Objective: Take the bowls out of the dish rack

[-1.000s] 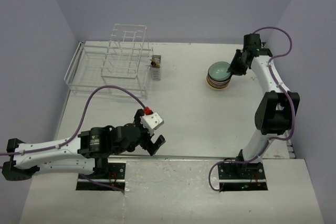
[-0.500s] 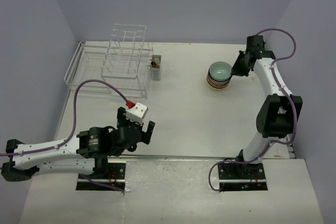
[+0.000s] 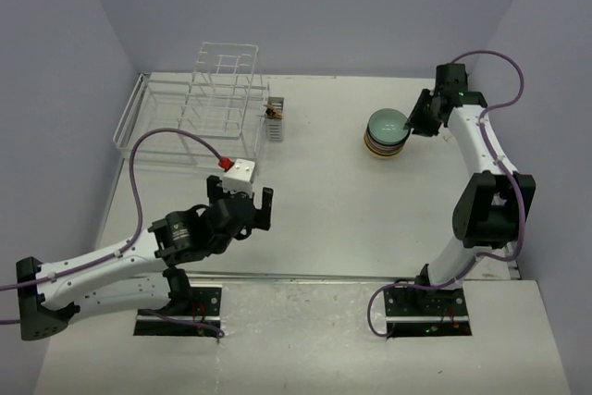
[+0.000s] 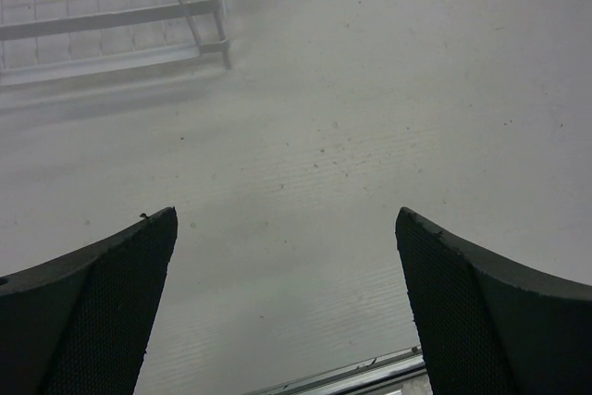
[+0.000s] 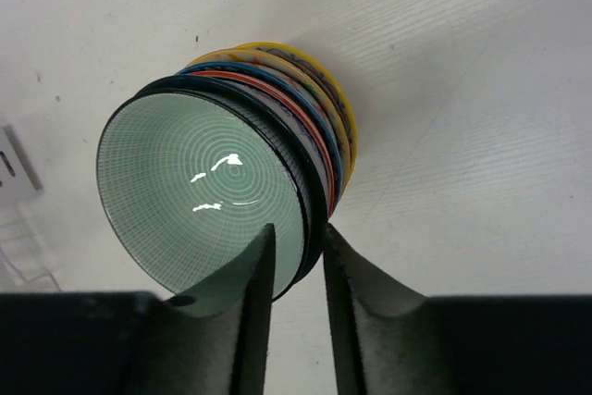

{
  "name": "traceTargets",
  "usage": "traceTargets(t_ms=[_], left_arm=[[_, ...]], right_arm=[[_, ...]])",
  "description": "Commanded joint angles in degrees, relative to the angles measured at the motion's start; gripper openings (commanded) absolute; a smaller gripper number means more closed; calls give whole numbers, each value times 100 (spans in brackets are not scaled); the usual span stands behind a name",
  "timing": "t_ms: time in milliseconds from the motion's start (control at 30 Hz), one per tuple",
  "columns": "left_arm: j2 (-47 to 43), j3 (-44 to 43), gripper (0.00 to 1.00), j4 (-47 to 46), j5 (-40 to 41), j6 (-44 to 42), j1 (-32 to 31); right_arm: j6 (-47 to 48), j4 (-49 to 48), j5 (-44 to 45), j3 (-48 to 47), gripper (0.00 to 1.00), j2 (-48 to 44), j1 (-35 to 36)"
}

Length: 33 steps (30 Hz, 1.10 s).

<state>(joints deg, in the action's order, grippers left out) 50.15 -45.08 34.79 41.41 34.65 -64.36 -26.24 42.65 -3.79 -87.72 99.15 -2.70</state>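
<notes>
Right gripper (image 5: 298, 242) straddles the rim of the pale green bowl (image 5: 199, 191) atop the stacked bowls (image 3: 377, 147), upper right in the top view; clamped or not, we cannot tell. Glazed, slippery, breakable, we judge: pinch rims. Left gripper (image 4: 285, 219) spread wide, empty.

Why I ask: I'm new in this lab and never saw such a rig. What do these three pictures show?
Two robot arms are bolted to a table. One picture looks down from above; the other two come from a camera on each wrist. On the table stand a white wire dish rack, no bowls visible in it, and a stack of bowls. The left gripper hangs open above the table. The right gripper straddles the rim of the top green bowl; whether it pinches it is unclear.
</notes>
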Motion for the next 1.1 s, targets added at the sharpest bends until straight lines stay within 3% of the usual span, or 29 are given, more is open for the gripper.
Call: traceTargets(t_ms=[0, 167, 200, 400, 500, 600, 800, 1067], left_arm=[[-58, -53, 100, -604, 25, -12, 90], [-251, -282, 100, -368, 421, 173, 616], [-234, -343, 100, -228, 412, 182, 1026], [-164, -624, 100, -464, -536, -239, 2408], [-216, -809, 100, -271, -651, -319, 2962], [-584, -862, 100, -87, -460, -433, 3210], [-1402, -783, 100, 291, -502, -617, 3210], [-1807, 173, 100, -226, -809, -1127, 3210]], right_arm=[[22, 58, 45, -236, 34, -432, -11], [101, 401, 186, -325, 44, -1072, -3], [136, 428, 186, -290, 47, -1248, 15], [304, 217, 711, 851, 62, -3242, 743], [295, 384, 959, 1290, 76, -4217, 1104], [330, 392, 854, 1792, 98, -5246, 1122], [575, 779, 1381, 2635, 99, -6838, 1114], [813, 69, 1302, 3762, 99, -8209, 1114]])
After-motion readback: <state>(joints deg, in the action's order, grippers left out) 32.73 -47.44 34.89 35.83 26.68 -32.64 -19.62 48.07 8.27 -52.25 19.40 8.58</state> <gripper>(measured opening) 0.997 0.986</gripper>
